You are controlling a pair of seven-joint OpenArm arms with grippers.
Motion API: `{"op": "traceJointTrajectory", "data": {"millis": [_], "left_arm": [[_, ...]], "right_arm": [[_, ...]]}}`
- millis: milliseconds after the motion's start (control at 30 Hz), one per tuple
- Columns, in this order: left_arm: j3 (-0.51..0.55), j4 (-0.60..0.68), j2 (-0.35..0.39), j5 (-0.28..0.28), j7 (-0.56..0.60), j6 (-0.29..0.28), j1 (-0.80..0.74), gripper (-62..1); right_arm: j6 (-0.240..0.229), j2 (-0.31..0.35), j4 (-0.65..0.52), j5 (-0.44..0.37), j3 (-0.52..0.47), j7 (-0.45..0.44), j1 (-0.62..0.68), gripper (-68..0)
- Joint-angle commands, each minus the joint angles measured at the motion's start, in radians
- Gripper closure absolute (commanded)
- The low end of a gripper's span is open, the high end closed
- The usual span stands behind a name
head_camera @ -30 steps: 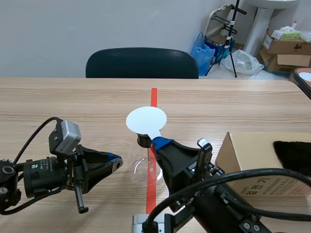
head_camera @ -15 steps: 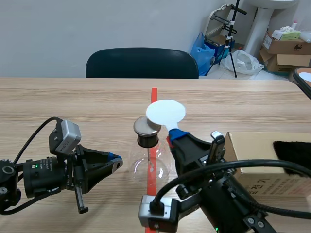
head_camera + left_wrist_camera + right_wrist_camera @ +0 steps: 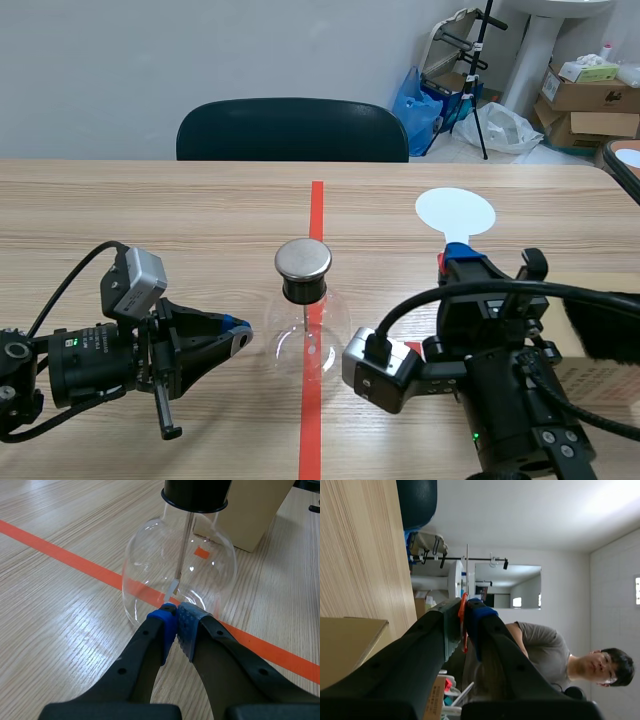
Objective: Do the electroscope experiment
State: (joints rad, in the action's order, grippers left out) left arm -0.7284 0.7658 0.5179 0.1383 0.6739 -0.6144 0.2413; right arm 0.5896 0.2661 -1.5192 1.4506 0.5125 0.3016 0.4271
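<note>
The electroscope, a clear glass flask (image 3: 308, 335) with a black stopper and a round metal cap (image 3: 303, 258), stands on the red tape line. In the left wrist view the flask (image 3: 180, 575) is just ahead of my left gripper (image 3: 175, 616), which is shut on nothing, its tips almost at the glass; a thin rod (image 3: 184, 545) hangs inside. My left gripper (image 3: 236, 336) lies low, left of the flask. My right gripper (image 3: 456, 262) is shut on the handle of a white disc paddle (image 3: 455, 212), held up to the right of the flask. The handle's red edge (image 3: 463, 625) shows between the right fingers.
A cardboard box (image 3: 590, 375) with a black cloth (image 3: 608, 325) on it sits at the right, behind my right arm. A dark chair (image 3: 292, 130) stands at the table's far edge. A person (image 3: 540, 650) appears in the right wrist view, beyond the table.
My right arm has swung the white disc paddle away from above the metal cap, to the right and farther back. The left arm and flask have not moved.
</note>
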Motion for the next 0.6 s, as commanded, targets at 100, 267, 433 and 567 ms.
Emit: {"op": "traceJointTrajectory", "data": {"millis": [100,267,433,567], "left_arm": [[-0.002,0.017,-0.005,0.010,0.014,-0.002,0.005,-4.1],[-0.002,0.017,-0.005,0.010,0.014,-0.002,0.005,-4.1],[-0.002,0.017,-0.005,0.010,0.014,-0.002,0.005,-4.1],[-0.002,0.017,-0.005,0.010,0.014,-0.002,0.005,-4.0]], "right_arm": [[0.011,0.008,-0.013,0.001,-0.003,0.039,-0.011,-1.1],[0.011,0.008,-0.013,0.001,-0.003,0.052,-0.011,-1.0],[0.011,0.008,-0.013,0.001,-0.003,0.052,-0.011,-1.0],[0.011,0.008,-0.013,0.001,-0.003,0.052,-0.011,-1.0]]}}
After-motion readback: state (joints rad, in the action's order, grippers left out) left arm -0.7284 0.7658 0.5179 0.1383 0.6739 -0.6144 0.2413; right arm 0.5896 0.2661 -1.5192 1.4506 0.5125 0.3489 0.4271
